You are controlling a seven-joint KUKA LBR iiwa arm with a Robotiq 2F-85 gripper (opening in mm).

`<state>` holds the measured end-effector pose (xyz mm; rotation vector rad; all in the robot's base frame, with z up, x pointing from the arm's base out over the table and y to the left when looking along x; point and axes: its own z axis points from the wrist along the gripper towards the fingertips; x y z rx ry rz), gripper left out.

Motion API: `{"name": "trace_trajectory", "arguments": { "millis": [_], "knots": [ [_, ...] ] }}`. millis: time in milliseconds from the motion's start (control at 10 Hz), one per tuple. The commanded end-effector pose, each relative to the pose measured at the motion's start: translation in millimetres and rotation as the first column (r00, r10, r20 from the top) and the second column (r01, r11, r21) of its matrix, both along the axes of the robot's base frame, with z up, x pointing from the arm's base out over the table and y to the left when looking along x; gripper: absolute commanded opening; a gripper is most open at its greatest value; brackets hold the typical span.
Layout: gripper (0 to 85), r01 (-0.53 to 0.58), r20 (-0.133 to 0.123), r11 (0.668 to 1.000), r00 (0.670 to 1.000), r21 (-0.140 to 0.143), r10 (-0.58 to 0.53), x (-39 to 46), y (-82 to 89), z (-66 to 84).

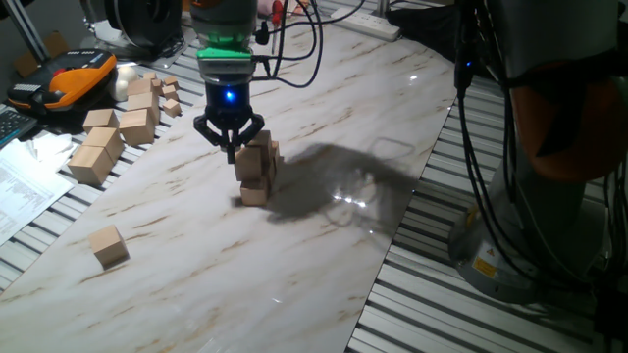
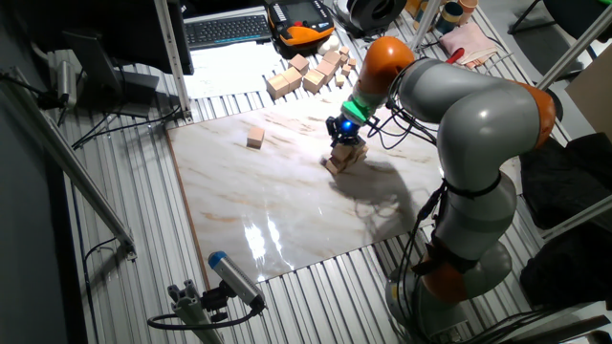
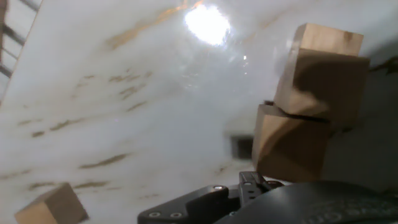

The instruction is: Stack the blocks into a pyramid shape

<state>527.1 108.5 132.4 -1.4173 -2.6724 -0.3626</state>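
We see the tool (image 1: 233,143) hanging at the top of the block pile (image 1: 258,169), its fingers shut with nothing visibly pinched. We judge the pyramid nearly built. One spare block (image 1: 109,246) lies well apart on the counter (image 1: 324,245); fetching it looks next. No containers show.

Gripper (image 1: 234,143) low over marble table (image 1: 324,245), fingers at top of a leaning cluster of stacked blocks (image 1: 257,169); grip state unclear. Lone block (image 1: 108,245) well apart, near left. Bigger pale wooden blocks (image 1: 118,132) heaped far left beside an orange device (image 1: 74,76). Papers (image 1: 25,186) at left edge.
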Motion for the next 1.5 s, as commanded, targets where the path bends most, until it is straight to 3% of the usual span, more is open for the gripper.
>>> {"name": "trace_trajectory", "arguments": {
  "millis": [0,200,300,400,500,600,800,1000,1300,1400],
  "knots": [
    [0.0,0.069,0.002,0.998,0.998,-0.013,-0.069,6.3,18.5,-3.4],
    [0.0,0.133,-0.003,0.988,0.991,-0.074,-0.134,18.2,38.1,-18.6],
    [0.0,0.179,-0.003,0.981,0.984,-0.077,-0.179,22.6,42.8,-22.6],
    [0.0,0.201,-0.008,0.975,0.979,-0.099,-0.203,25.1,47.2,-26.9],
    [0.0,0.216,-0.021,0.966,0.975,-0.141,-0.221,26.2,50.9,-30.5],
    [0.0,0.228,-0.027,0.961,0.972,-0.154,-0.235,25.0,53.5,-32.2],
    [0.0,0.228,-0.046,0.96,0.97,-0.166,-0.238,25.1,53.1,-32.6],
    [0.0,0.211,-0.039,0.972,0.976,-0.104,-0.216,20.9,47.2,-30.0],
    [0.0,0.164,-0.044,0.98,0.984,-0.11,-0.17,20.2,48.0,-30.4],
    [0.0,0.134,-0.047,0.981,0.989,-0.138,-0.142,20.2,48.0,-30.4]
  ]
}}
